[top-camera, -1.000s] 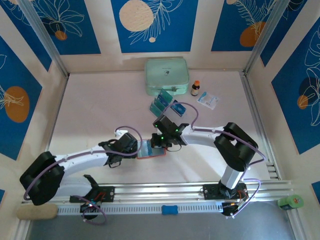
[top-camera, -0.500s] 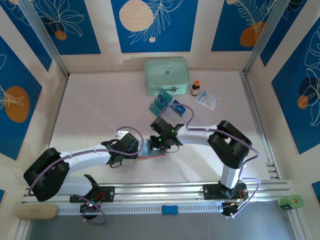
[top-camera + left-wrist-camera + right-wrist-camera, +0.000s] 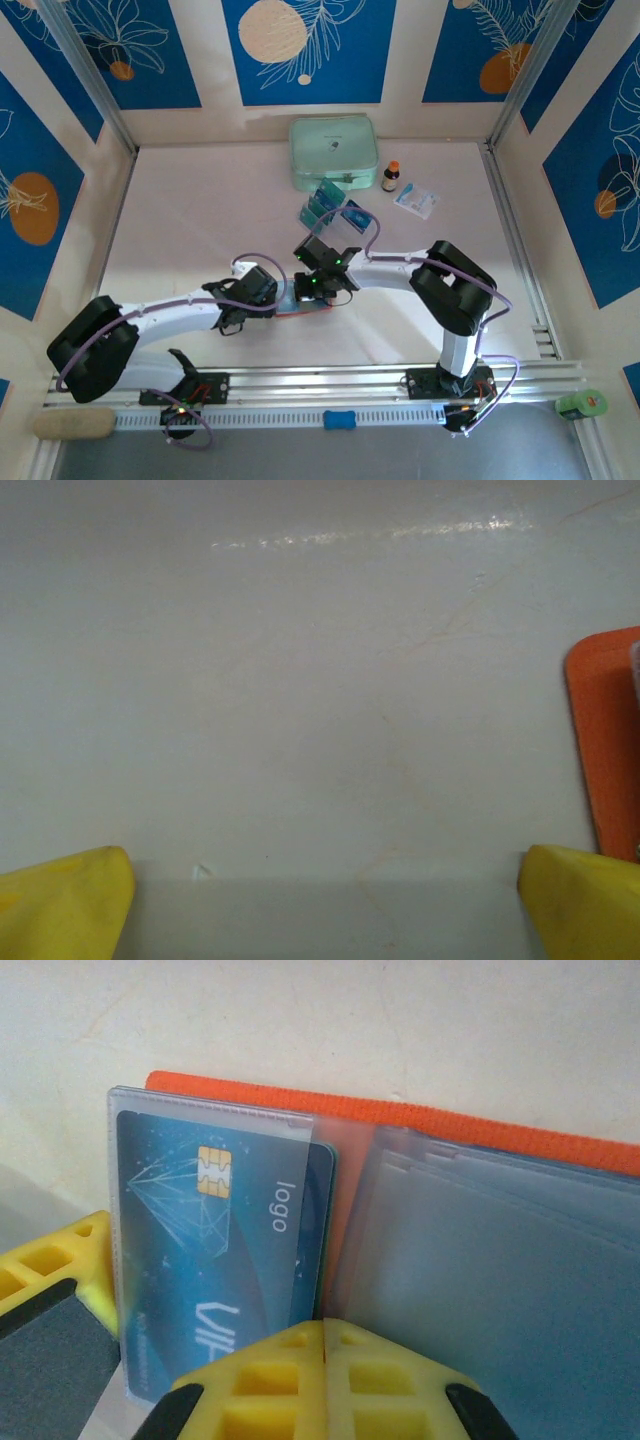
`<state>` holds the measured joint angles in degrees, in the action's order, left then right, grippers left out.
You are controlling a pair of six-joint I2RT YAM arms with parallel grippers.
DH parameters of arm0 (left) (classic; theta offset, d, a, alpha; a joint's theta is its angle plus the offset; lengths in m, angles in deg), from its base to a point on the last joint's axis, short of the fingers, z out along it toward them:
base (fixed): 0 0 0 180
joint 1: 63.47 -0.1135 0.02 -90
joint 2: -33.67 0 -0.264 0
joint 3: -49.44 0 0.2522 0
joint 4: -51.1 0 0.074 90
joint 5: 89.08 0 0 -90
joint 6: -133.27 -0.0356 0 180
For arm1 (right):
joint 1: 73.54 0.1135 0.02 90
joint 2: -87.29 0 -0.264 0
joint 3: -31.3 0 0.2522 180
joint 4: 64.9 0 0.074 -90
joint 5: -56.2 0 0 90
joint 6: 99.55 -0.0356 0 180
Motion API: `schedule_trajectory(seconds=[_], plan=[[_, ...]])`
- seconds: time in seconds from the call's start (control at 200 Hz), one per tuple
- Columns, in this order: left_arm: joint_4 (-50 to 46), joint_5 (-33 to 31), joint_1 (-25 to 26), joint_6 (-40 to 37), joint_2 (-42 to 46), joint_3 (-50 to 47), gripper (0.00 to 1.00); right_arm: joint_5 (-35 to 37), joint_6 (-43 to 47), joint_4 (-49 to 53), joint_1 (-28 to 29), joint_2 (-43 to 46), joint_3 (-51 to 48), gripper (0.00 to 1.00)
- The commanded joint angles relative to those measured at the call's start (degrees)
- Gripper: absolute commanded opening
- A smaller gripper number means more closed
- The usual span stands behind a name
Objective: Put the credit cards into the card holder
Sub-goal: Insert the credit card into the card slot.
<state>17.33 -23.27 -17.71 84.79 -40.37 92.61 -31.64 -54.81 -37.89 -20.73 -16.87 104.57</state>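
Card holder point(image 3: 470, 1130), a small orange-red fold-over wallet with clear greyish plastic pockets: found lying open and flat on the white desk point(image 3: 300, 680), between the two arms. One credit card point(image 3: 220, 1220), a thin teal-blue rectangular plastic card with a gold chip, is seen seated in a clear pocket at one end of the holder. Further teal-blue cards point(image 3: 322, 205) are seen near the mint-green zip case point(image 3: 335, 150), well apart from the holder.

Right gripper point(image 3: 325, 1338): fingers pressed together, nothing seen between them, tips at the fold of the holder beside the pocketed card.

Left gripper point(image 3: 320, 900): spread wide and empty, held low over the desk, the holder's orange edge just beside one finger.

Handling, as judged: the cards are taken to be light, stiff and glossy, so likely to slip. A hold on a short edge is advised, with the far end left free for insertion. The pockets are judged soft and thin. The holder is judged light and likely to slide unless pinned at its outer edge.
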Motion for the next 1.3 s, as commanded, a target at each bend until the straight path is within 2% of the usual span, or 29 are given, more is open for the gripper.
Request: schedule_trajectory(seconds=[0.0, 0.3, 0.835, 1.295], plan=[[-0.3, -0.6, -0.5, -0.3, 1.5, 0.9, 1.00, -1.5, 1.1, 0.8, 0.3, 0.7, 1.3, 0.03], [-3.6, -3.1, -0.5, 1.5, 5.5, 0.6, 1.00, -0.6, 2.4, 2.3, -2.7, 5.1, 0.4, 0.03], [-1.4, -3.0, -1.1, 1.8, -0.4, 0.6, 1.00, -1.9, 2.8, 1.5, -3.4, 0.1, 4.8, 0.03], [-0.1, -2.4, -1.3, 0.9, -1.1, 0.4, 1.00, -2.2, 2.5, 1.2, -3.2, -2.6, 5.2, 0.03]])
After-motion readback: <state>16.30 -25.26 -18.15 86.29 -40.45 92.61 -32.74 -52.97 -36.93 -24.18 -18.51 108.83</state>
